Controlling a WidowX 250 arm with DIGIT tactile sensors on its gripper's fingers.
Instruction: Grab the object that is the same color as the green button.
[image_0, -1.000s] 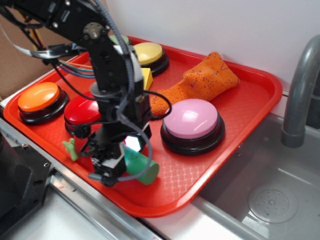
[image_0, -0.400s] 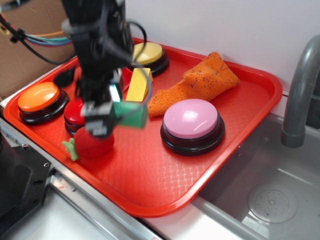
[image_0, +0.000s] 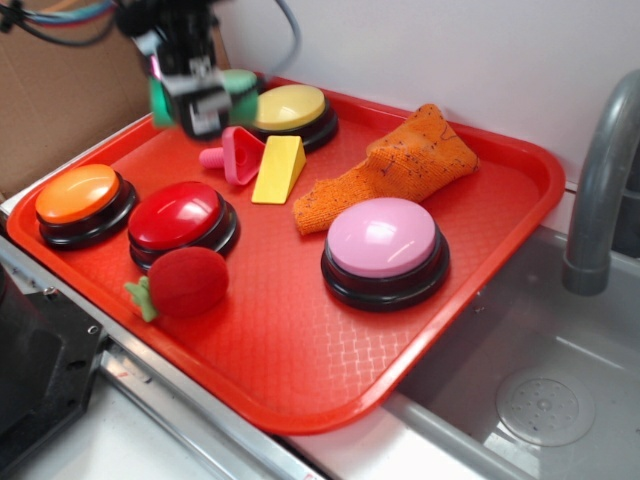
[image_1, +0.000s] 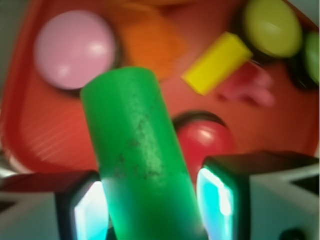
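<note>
The object, a scuffed green cylinder (image_1: 137, 155), is clamped between my gripper (image_1: 152, 210) pads and sticks out ahead of them. In the exterior view the gripper (image_0: 195, 105) hangs blurred above the tray's back left corner. Only the green ends of the cylinder (image_0: 158, 103) show on both sides of it there. The green button (image_0: 240, 80) sits just behind the gripper, partly hidden by it. It also appears at the wrist view's right edge as a green button (image_1: 312, 57) cut off by the frame.
The red tray (image_0: 500, 230) holds orange (image_0: 78, 195), red (image_0: 180, 215), pink (image_0: 383, 240) and yellow (image_0: 290, 108) buttons. A yellow wedge (image_0: 280, 170), pink piece (image_0: 235, 155), orange cloth (image_0: 400, 165) and plush strawberry (image_0: 185, 282) lie among them. A faucet (image_0: 600, 180) and sink (image_0: 520, 380) stand at right.
The gripper rose from the tray's front with the green cylinder in it and swung to the back left. The strawberry it stood over now shows fully.
</note>
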